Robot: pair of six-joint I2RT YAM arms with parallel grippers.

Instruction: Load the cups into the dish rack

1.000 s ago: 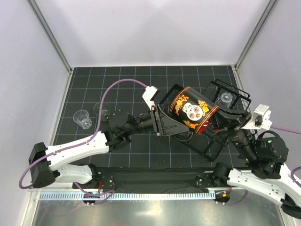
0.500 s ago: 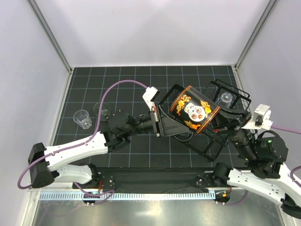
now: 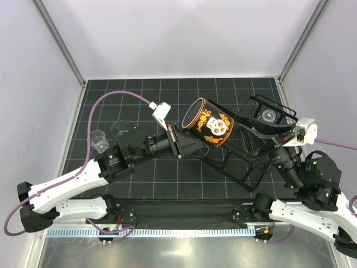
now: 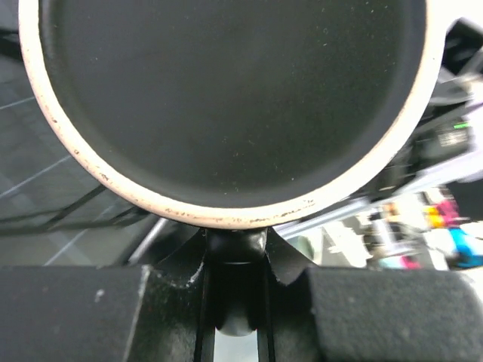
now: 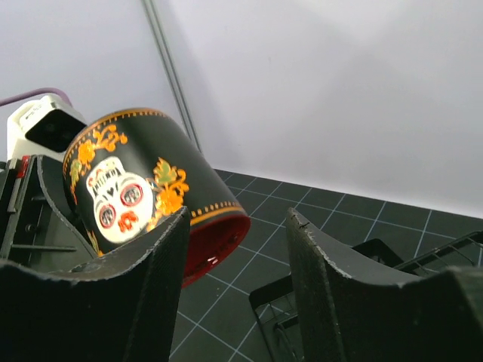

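Observation:
The black mug (image 3: 209, 121) with a skull print and red inside hangs tilted in the air over the left end of the black wire dish rack (image 3: 245, 167). My left gripper (image 3: 183, 139) is shut on its handle (image 4: 236, 253); the mug's base (image 4: 226, 98) fills the left wrist view. My right gripper (image 3: 266, 142) is open and empty over the rack, to the right of the mug (image 5: 143, 181). One clear cup (image 3: 269, 116) sits in the rack's far right end. Two clear cups (image 3: 99, 140) (image 3: 119, 129) stand on the mat at the left.
The black gridded mat (image 3: 167, 95) is bounded by white walls at the back and sides. The purple cable (image 3: 111, 100) of the left arm loops above the two loose cups. A rack bar (image 5: 302, 298) lies well below my right gripper (image 5: 238, 226).
My left arm has drawn back to the left, carrying the mug left and a little down, away from the rack's middle. The right gripper has barely shifted.

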